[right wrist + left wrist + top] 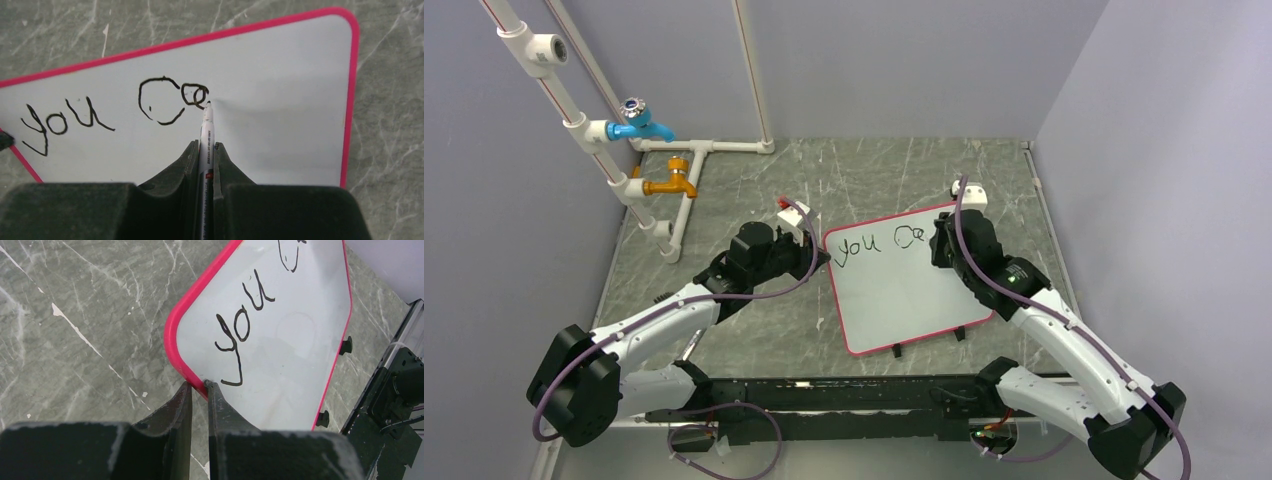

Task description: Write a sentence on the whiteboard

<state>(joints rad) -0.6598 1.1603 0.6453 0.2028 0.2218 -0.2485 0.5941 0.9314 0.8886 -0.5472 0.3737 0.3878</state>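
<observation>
The whiteboard sits at a tilt on the table, bearing "you" and a partial "Co"; the left gripper pinches its left rim; the right gripper clamps a marker, tip on its face; most of the sentence likely remains.

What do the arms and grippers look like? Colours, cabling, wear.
The left arm and right arm match: white shell links, black joint housings. A purple cable runs along each in loose loops. The left gripper and right gripper each have two matte black tapered fingers, with pale scuffs on the bodies behind.
</observation>
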